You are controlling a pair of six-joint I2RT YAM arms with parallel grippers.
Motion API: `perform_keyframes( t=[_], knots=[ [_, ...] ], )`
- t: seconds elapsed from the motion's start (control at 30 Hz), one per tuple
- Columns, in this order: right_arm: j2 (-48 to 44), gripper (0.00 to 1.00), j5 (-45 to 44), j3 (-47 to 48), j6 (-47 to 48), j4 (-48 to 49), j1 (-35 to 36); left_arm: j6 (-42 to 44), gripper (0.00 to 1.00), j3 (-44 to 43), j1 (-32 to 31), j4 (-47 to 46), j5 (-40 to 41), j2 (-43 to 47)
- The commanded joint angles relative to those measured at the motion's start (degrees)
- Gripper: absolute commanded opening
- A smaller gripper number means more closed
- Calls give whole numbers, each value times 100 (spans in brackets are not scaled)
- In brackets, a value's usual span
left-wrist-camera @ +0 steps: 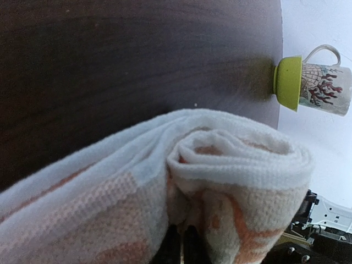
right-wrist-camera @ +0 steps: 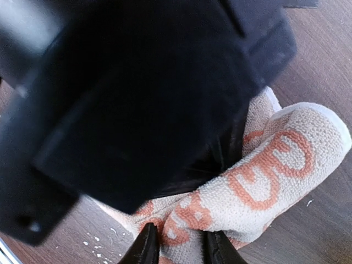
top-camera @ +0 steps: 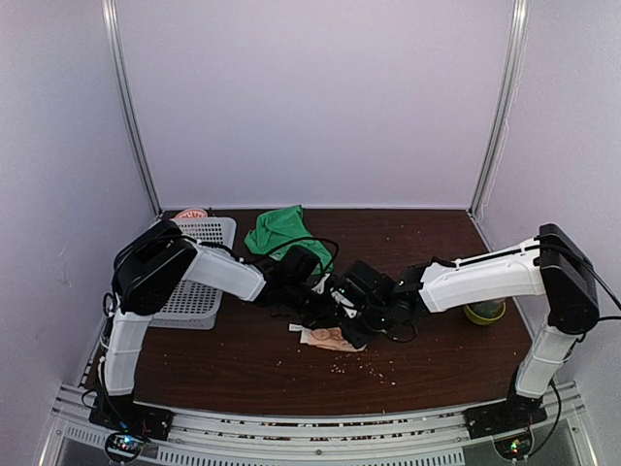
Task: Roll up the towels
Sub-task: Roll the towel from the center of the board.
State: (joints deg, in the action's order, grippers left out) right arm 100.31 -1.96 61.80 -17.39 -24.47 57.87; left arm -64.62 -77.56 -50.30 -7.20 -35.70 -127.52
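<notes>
Small pinkish-beige terry towel with orange cartoon print (top-camera: pixel 328 339) sits mid-counter, near the front, partly rolled. The left wrist view shows a loose spiral at one end.

Key relation: in the top view the roll's long axis runs roughly front-back, and both arms meet on it. The left comes in from the far-left side, the right from the right.
- Left fingers (left-wrist-camera: pixel 191 250): closed, tips buried under the roll's end. They look pinched on a fold of the beige towel.
- Right fingers (right-wrist-camera: pixel 146 247): parted, astride the other end with cloth filling the gap. Can't tell if they squeeze or only straddle.
- The left arm's black body blocks most of the right wrist view.

My read: the next turn goes about that front-back axis, so both wrists need to rotate together or the spiral slackens.

Larger plain bright green cloth towel (top-camera: pixel 279 231) is crumpled at the back of the dark wood counter (top-camera: pixel 243 374). It lies unrolled just beside the basket and well apart from both sets of fingers. The left arm is nearer to it.

Counts:
- towels: 2 (one in hand, one waiting)
- white plastic mesh basket (top-camera: pixel 209 233): 1, left side
- white mug with red print on a lime-green base (left-wrist-camera: pixel 324 82): 1, right edge, upright, clear of the roll
- pale crumbs: scattered on the front of the counter
</notes>
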Motion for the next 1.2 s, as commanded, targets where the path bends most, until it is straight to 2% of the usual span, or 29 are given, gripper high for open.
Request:
perform_keyframes(
  t=[0.0, 0.07, 0.17, 0.27, 0.6, 1.17],
  knots=[
    [109, 33, -101, -20, -64, 110, -14, 239, 7, 146, 98, 360, 56, 405],
    [112, 37, -80, -27, -59, 132, -20, 262, 9, 206, 130, 436, 80, 509],
    [122, 48, -30, -52, -55, 205, -14, 281, 11, 350, 158, 477, 104, 681],
    [136, 53, 25, -71, -53, 285, -14, 308, 11, 497, 190, 518, 128, 852],
    [208, 57, 460, -142, 78, 627, -32, 315, 11, 945, 350, 584, 398, 1349],
    [304, 58, 912, -232, 254, 821, -32, 118, 10, 288, 363, 36, -7, 823]
  ],
)
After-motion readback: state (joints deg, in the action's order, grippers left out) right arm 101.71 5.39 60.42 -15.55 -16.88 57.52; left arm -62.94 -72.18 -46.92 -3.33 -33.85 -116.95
